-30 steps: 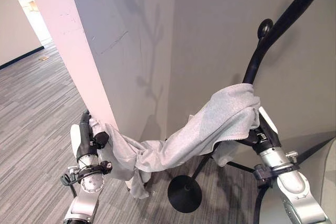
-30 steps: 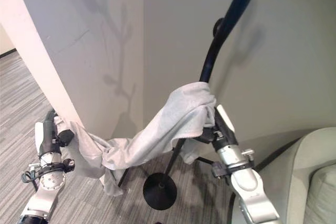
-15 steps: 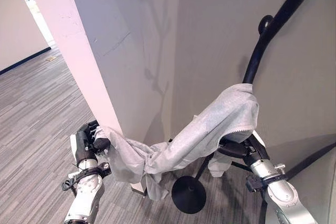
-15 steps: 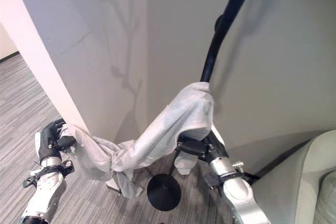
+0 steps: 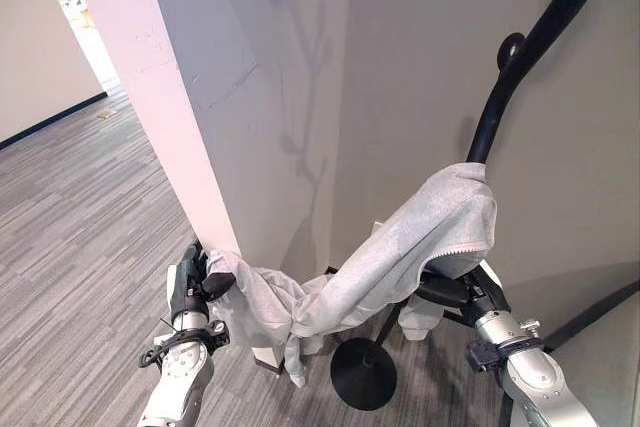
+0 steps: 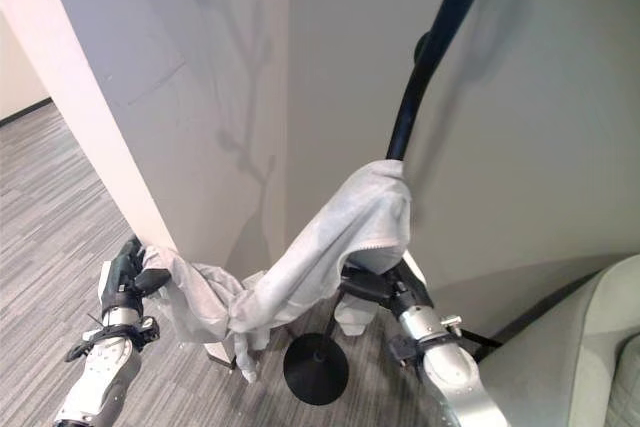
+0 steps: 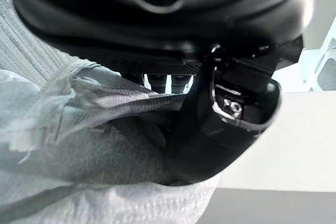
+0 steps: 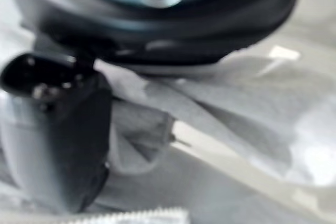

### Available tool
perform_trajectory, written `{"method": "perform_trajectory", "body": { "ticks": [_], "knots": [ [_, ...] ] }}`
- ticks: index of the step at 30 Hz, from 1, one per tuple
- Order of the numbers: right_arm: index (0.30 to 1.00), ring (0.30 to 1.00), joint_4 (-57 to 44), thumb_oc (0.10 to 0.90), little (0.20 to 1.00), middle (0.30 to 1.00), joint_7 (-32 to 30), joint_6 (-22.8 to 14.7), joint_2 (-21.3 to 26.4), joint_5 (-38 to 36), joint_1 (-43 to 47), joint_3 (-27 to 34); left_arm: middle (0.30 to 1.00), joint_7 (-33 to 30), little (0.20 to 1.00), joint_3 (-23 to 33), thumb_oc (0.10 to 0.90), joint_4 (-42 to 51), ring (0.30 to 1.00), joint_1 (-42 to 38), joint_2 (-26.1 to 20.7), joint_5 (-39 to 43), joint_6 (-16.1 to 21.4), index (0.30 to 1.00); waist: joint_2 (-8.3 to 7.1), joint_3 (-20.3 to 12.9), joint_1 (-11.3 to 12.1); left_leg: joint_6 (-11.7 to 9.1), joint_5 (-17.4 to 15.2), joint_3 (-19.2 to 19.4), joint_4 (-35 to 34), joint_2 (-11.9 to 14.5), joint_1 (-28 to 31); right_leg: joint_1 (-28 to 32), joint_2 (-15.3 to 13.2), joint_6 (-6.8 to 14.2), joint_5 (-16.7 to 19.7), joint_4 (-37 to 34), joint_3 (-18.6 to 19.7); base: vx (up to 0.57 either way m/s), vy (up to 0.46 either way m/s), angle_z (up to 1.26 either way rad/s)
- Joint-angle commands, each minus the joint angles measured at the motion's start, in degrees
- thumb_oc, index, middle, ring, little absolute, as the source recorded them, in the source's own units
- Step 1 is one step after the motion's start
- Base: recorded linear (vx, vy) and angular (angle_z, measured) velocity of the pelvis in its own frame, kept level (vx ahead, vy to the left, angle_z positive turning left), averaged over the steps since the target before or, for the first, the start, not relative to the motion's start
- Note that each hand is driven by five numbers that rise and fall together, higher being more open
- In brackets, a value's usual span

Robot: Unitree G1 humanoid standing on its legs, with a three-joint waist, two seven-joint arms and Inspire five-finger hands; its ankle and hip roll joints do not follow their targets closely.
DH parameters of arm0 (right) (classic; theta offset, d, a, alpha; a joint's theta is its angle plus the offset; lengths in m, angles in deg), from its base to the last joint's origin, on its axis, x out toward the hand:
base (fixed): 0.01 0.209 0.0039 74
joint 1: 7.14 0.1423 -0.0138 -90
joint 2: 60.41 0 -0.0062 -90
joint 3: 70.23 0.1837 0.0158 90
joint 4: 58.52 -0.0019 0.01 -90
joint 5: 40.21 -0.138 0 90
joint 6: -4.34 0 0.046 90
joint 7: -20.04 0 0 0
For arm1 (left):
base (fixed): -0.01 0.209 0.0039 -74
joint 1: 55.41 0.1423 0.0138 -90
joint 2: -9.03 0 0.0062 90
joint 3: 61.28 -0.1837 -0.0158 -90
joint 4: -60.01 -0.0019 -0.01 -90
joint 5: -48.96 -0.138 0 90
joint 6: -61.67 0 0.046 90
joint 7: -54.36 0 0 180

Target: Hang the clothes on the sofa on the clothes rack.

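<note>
Two hands share one grey garment, which stretches between them in front of a wall corner. The left hand sits low beside the corner's pale edge, its thumb and fingers pinched on one bunched end of the cloth; the left wrist view shows the thumb pressed down onto the fabric. From there the garment sags, with a knotted fold hanging toward the grey striped floor, then rises to its highest part, draped against the black curved pole of the clothes rack. The right hand lies under that raised end, its fingers hidden by the cloth, so I cannot tell whether they are curled or straight. The rack's round black base stands on the floor below the garment. A sofa's pale edge shows at the right.
</note>
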Motion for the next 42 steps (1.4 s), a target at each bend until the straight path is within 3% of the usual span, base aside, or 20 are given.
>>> {"method": "perform_trajectory", "body": {
  "ticks": [1, 12, 15, 16, 18, 20, 21, 22, 23, 24, 25, 29, 42],
  "knots": [
    [0.9, 0.9, -3.6, 0.8, 0.9, 0.9, 6.2, -2.8, 2.4, -5.4, 0.1, 1.0, 0.9, 10.3, 0.9, -7.5, 0.8, -0.2, 0.9, -4.0, 2.0, 0.8, 2.7, 0.9, -1.47, -1.2, -3.0, -1.1, -1.6, 1.6, 2.9, 3.0, 0.6, 0.7, -2.6, 3.6, -4.9, 1.4, -1.4, 0.0, 0.0, 0.0],
    [0.9, 0.9, -4.6, 0.8, 0.9, 0.9, 10.1, -1.8, 2.8, -10.3, -6.5, 6.2, 0.9, 12.0, 0.9, -7.1, 0.8, -1.9, 0.9, -3.9, 2.7, 0.7, 2.5, 0.9, -1.6, -0.9, -4.7, -1.2, -2.0, 3.0, 1.9, 2.8, 1.0, -0.1, -2.9, 4.2, -4.1, 1.3, -0.5, 0.0, 0.004, -0.02],
    [0.9, 0.9, -2.9, 0.8, 0.9, 0.9, 10.2, -0.8, 2.3, -10.6, -5.5, 3.4, 0.9, 11.9, 0.9, -8.1, 0.8, -2.2, 0.9, -4.9, 3.0, 0.4, 2.7, 0.9, -1.73, -0.8, -4.7, -1.1, -2.2, 3.2, 1.8, 2.5, 1.1, -0.2, -3.0, 4.3, -4.0, 1.3, -0.3, 0.0, 0.005, -0.01],
    [0.855, 0.855, -2.6, 0.77, 0.855, 0.855, 10.5, -0.4, 2.6, -11.0, -4.9, 2.3, 0.9, 11.8, 0.9, -8.4, 0.8, -2.4, 0.9, -5.2, 3.0, 0.1, 2.7, 0.9, -1.75, -0.8, -4.6, -1.1, -2.2, 3.3, 1.8, 2.5, 1.1, -0.2, -3.0, 4.3, -4.0, 1.3, -0.3, 0.0, 0.0, 0.0],
    [0.853, 0.853, -3.0, 0.769, 0.853, 0.853, 11.6, 0.2, 3.3, -12.2, -4.2, 0.7, 0.9, 11.8, 0.9, -8.8, 0.8, -2.6, 0.9, -5.8, 3.1, -0.2, 2.7, 0.9, -1.78, -0.8, -4.4, -1.1, -2.2, 3.3, 1.7, 2.5, 1.1, -0.2, -3.1, 4.3, -3.9, 1.2, -0.3, -0.01, 0.006, -0.06],
    [0.78, 0.78, -3.3, 0.72, 0.78, 0.78, 12.7, 1.0, 4.4, -13.6, -4.0, -0.8, 0.9, 11.6, 0.9, -9.2, 0.8, -2.9, 0.9, -6.3, 3.2, -0.4, 2.5, 0.9, -1.88, -0.8, -4.3, -1.1, -2.1, 3.2, 1.7, 2.5, 1.0, -0.1, -3.2, 4.3, -4.0, 1.2, -0.4, -0.01, 0.006, -0.05],
    [0.622, 0.622, -3.3, 0.615, 0.622, 0.622, 13.4, 2.2, 5.6, -14.4, -4.0, -2.0, 0.9, 11.8, 0.9, -9.3, 0.8, -3.2, 0.9, -6.5, 3.3, -0.2, 2.3, 0.9, -1.98, -0.8, -4.1, -1.1, -2.1, 3.1, 1.8, 2.5, 1.0, -0.1, -3.3, 4.3, -4.0, 1.3, -0.5, 0.0, 0.0, 0.0],
    [0.514, 0.514, -3.5, 0.543, 0.514, 0.514, 13.9, 2.7, 6.6, -14.8, -3.9, -2.4, 0.9, 11.9, 0.9, -9.2, 0.8, -3.2, 0.9, -6.5, 3.2, -0.2, 2.3, 0.9, -2.03, -0.9, -4.1, -1.1, -2.1, 3.0, 1.8, 2.5, 1.0, -0.1, -3.3, 4.3, -4.0, 1.3, -0.6, 0.0, 0.0, 0.0],
    [0.514, 0.514, -3.8, 0.543, 0.514, 0.514, 14.6, 3.2, 7.8, -15.3, -4.1, -2.9, 0.9, 12.1, 0.9, -9.4, 0.8, -3.2, 0.9, -6.5, 3.1, -0.3, 2.2, 0.9, -2.11, -0.9, -4.0, -1.1, -2.1, 3.0, 1.7, 2.5, 1.0, 0.0, -3.4, 4.3, -4.0, 1.2, -0.7, 0.0, 0.0, 0.0],
    [0.356, 0.356, -4.3, 0.438, 0.356, 0.356, 15.2, 3.6, 9.0, -15.8, -4.2, -3.0, 0.9, 12.2, 0.9, -9.3, 0.8, -3.3, 0.9, -6.4, 3.1, -0.3, 2.2, 0.9, -2.14, -0.9, -3.9, -1.2, -2.2, 3.0, 1.7, 2.5, 1.1, 0.1, -3.4, 4.4, -4.1, 1.2, -0.8, 0.0, 0.0, 0.0],
    [0.3, 0.3, -4.3, 0.4, 0.3, 0.3, 15.7, 4.0, 10.0, -16.6, -4.3, -3.2, 0.9, 12.4, 0.9, -9.3, 0.8, -3.5, 0.9, -6.4, 3.1, -0.2, 2.1, 0.9, -2.21, -0.9, -3.9, -1.2, -2.2, 3.0, 1.7, 2.5, 1.1, 0.1, -3.4, 4.4, -4.1, 1.2, -0.8, 0.0, 0.0, 0.0],
    [0.3, 0.3, -3.6, 0.4, 0.3, 0.3, 16.2, 5.2, 12.3, -17.4, -3.3, -4.8, 0.9, 12.4, 0.9, -9.4, 0.8, -3.7, 0.9, -6.6, 3.3, 0.2, 2.1, 0.9, -2.24, -0.8, -3.6, -1.3, -2.3, 2.9, 1.7, 2.4, 1.3, 0.3, -3.5, 4.4, -4.0, 1.1, -1.1, 0.0, 0.0, 0.0],
    [0.3, 0.3, -1.5, 0.4, 0.3, 0.3, 13.9, 5.6, 10.1, -18.3, -1.6, -6.2, 0.9, 11.4, 0.9, -10.1, 0.8, -4.5, 0.9, -7.1, 3.7, 0.9, 2.1, 0.9, -2.26, -0.7, -3.2, -1.3, -2.3, 2.7, 1.6, 2.6, 1.2, 0.5, -3.4, 4.3, -4.2, 1.2, -1.4, 0.01, -0.003, 0.02]
  ]
}}
